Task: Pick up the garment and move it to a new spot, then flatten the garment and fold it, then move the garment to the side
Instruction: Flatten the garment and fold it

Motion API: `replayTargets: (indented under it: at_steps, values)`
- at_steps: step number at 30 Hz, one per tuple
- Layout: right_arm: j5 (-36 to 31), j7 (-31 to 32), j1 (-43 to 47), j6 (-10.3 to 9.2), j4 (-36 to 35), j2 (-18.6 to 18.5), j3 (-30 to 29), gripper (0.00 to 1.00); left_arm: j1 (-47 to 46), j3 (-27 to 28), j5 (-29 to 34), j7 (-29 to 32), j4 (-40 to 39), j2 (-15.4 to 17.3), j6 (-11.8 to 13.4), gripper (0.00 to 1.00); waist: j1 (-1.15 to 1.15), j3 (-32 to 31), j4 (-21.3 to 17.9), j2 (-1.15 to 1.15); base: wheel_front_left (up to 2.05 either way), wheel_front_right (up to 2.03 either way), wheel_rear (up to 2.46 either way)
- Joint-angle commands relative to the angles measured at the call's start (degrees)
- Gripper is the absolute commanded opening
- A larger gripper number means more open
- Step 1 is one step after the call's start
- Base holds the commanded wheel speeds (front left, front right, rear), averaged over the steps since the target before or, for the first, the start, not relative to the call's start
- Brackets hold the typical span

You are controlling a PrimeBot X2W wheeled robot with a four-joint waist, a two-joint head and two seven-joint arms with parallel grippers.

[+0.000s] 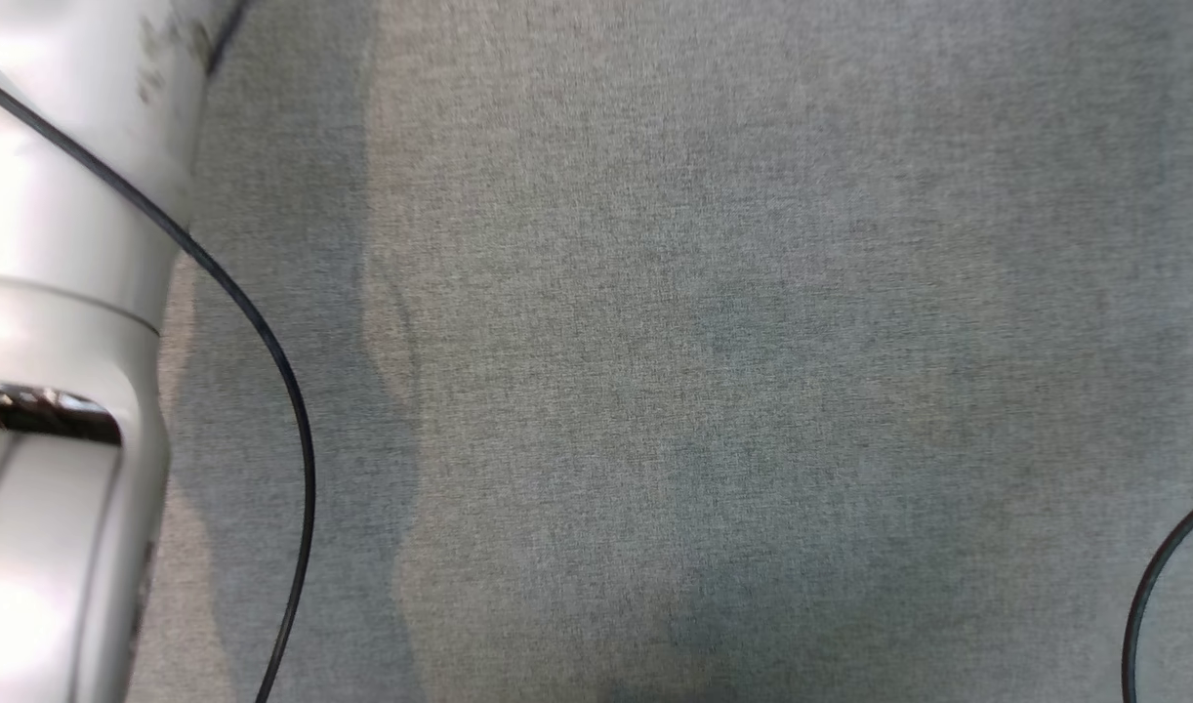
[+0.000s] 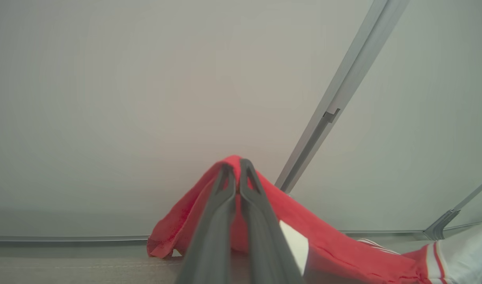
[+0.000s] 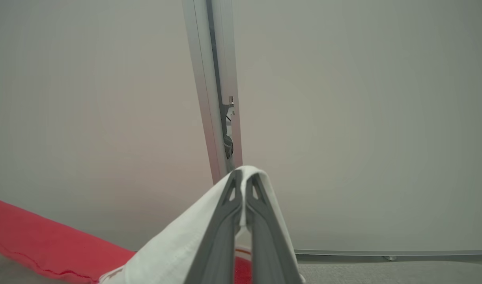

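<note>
2 sets of jaws pinch the garment [image 2: 331, 240]: left gripper [image 2: 236, 169] on red cloth, right gripper [image 3: 245, 178] on white.

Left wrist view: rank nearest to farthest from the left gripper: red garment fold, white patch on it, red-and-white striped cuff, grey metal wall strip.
1. Red garment fold: pinched in the shut left gripper.
2. White patch: just right of the gripper.
3. Red-and-white striped cuff: lower right.
4. Grey metal wall strip: behind the garment, upper right; a close call with the cuff.
</note>
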Motion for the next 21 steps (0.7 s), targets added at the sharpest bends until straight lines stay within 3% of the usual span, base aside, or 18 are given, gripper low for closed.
replayTargets:
  at_steps: [1, 9, 11, 12, 21]
  values:
    - [1.38, -0.08, 2.03, -0.02, 1.52, -0.99, 1.13, 0.00, 2.49, -1.23, 1.04, -0.36, 0.42, 0.55, -0.36, 0.00, 0.00, -2.53, 0.43, 0.00, 0.00, 0.00, 0.00]
    - [9.27, 2.06, 10.15, -0.02, 10.85, -3.78, 8.74, 0.00, 15.25, -14.32, 3.47, 1.54, -2.46, 3.15, -0.38, 0.00, 0.00, -10.22, 1.73, 0.00, 0.00, 0.00, 0.00]
    - [9.92, 2.74, 11.56, -0.02, 11.64, -3.97, 9.81, 0.00, 16.87, -16.39, 3.81, 2.06, -2.78, 3.62, -0.39, 0.00, 0.00, -11.06, 1.79, 0.00, 0.00, 0.00, 0.00]
    - [12.36, 3.73, 13.77, -0.02, 13.16, -4.31, 10.23, 0.00, 20.07, -21.96, 5.66, 3.14, -3.82, 5.32, -0.39, 0.00, 0.00, -12.78, 1.65, 0.00, 0.00, 0.00, 0.00]
    - [18.09, 7.51, 21.28, -0.02, 17.26, -3.78, 12.12, 0.00, 29.41, -34.17, 7.27, 3.04, -4.19, 9.01, -0.37, 0.00, 0.00, -18.60, 0.93, 0.00, 0.00, 0.00, 0.00]
